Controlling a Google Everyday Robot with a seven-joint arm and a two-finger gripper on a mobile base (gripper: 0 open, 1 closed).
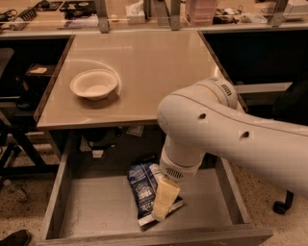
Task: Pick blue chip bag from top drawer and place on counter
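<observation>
The blue chip bag (143, 190) lies flat in the middle of the open top drawer (91, 206), white lettering facing up. My gripper (162, 202) reaches down from the white arm into the drawer and sits right over the bag's right edge, still well above it. Its cream-coloured finger covers part of the bag. The beige counter (144, 67) is above the drawer.
A white bowl (94, 84) stands on the left part of the counter. A cluttered bench with metal posts (102, 14) runs behind the counter. An office chair base (284, 204) is on the floor to the right. A dark shelf unit (29, 81) is at the left.
</observation>
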